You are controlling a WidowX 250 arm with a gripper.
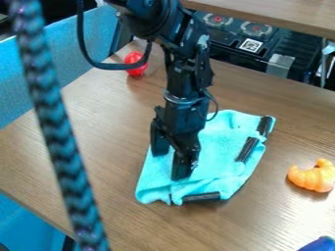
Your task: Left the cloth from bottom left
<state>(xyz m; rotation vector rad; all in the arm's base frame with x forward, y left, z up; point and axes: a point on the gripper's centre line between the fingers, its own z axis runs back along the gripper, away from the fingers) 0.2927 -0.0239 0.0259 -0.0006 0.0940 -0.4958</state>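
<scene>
The gripper (169, 165) hangs from the top over the left part of the turquoise cloth (222, 142). Its two fingers stand apart, with a strip of cloth visible between them. Whether the tips touch the cloth cannot be told. The cloth lies spread on the table, somewhat rumpled, with black strips at its right and bottom edges. Its bottom left corner is rounded and lies below and left of the fingers. The arm hides part of the cloth's upper left side.
An orange croissant-shaped toy (314, 176) lies on the brown table (98, 132) to the right. A red ball-like object (135, 63) sits behind the arm at upper left. Part of a blue object (319, 244) shows at bottom right. A braided cable (56, 122) crosses the left foreground.
</scene>
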